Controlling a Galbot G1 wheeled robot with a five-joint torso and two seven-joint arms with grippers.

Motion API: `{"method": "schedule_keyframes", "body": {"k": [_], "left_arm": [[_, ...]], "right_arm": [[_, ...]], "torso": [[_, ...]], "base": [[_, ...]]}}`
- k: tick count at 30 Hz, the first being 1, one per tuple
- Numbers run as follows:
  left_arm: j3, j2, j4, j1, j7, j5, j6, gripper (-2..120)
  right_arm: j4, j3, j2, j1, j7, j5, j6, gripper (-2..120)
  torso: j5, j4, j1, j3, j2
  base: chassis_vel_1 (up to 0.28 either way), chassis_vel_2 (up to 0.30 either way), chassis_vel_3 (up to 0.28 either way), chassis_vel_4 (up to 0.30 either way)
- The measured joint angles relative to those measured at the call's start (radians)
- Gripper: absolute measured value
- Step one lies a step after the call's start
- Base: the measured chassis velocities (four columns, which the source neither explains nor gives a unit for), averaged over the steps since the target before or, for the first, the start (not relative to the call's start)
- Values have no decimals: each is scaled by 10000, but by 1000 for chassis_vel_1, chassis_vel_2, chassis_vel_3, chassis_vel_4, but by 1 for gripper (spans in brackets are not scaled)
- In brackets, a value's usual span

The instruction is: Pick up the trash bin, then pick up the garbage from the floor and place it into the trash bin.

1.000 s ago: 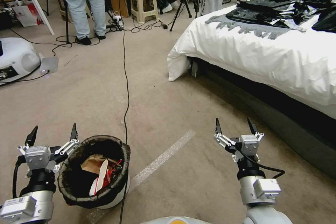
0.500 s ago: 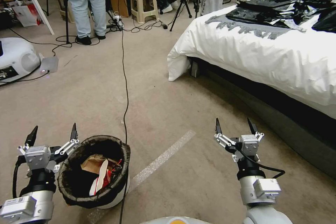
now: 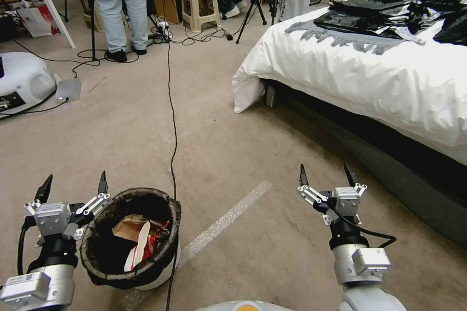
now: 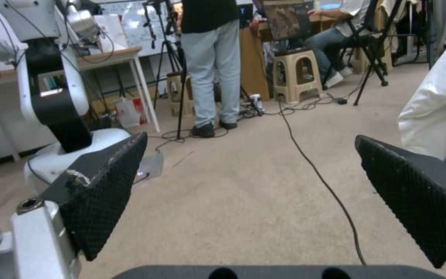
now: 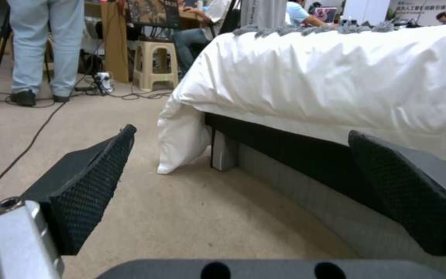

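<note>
From the head view, the trash bin sits at the lower left of the frame on the beige carpet, its white body mostly hidden under the dark bag folded over the rim. Inside it lies garbage: a brown paper bag, something white and bits of red, though the pieces overlap and are hard to tell apart. The left gripper hovers just beside the bin's left rim, jaws spread wide with nothing between them. The right gripper is at lower right, well apart from the bin, likewise spread and empty. A black cable runs down the middle of the floor and passes the bin's right side. The bed with white bedding fills the right, cut off at the frame edge.

From the left wrist view, the left gripper shows two dark textured fingers set far apart over bare carpet, with the cable between them.

From the right wrist view, the right gripper is equally spread, the bed's corner ahead.
</note>
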Motion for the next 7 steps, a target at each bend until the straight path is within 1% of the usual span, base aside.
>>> {"method": "schedule_keyframes", "body": {"k": [7], "left_arm": [[0,0,0,0,-3,0,1,100]], "right_arm": [[0,0,0,0,-1,2,0,100]], "torso": [[0,0,0,0,0]], "base": [[0,0,0,0]]}}
